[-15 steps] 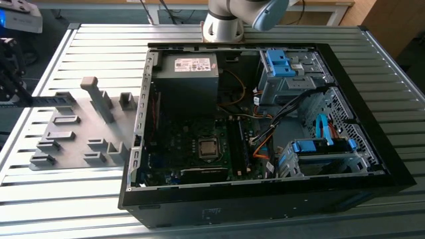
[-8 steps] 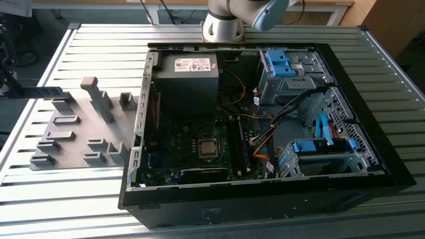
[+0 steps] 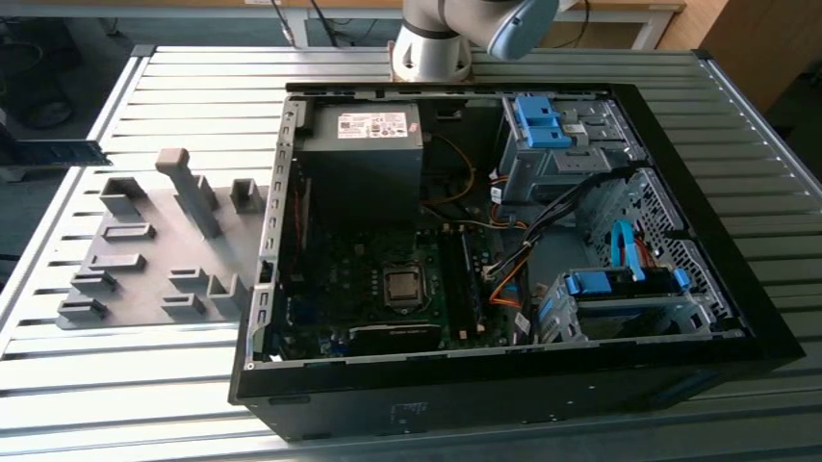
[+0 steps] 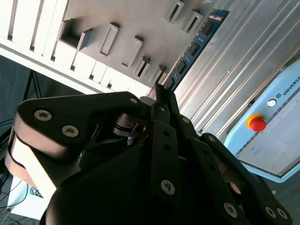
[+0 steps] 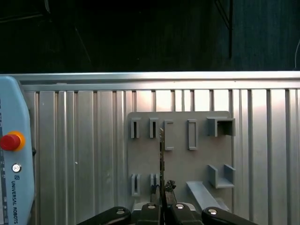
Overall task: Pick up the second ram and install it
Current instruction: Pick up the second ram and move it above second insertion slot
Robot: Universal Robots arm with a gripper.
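On ribbed metal table point(image 5: 70, 140), hovering over slotted grey fixture plate point(image 5: 180, 168) near table edge.
Pinching the second ram point(image 5: 161, 154) edge-on between tight gripper point(image 5: 162, 206) fingers, above plate, away from open computer case point(image 3: 771, 318).

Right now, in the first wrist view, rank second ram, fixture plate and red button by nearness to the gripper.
1. second ram, clamped in the gripper.
2. grey fixture plate, behind the ram.
3. red stop button, aside on the pendant.

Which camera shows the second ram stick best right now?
The second wrist view: the second ram shows its blue face and dark chips, running out from the gripper. In the first wrist view the second ram is edge-on, a thin strip.
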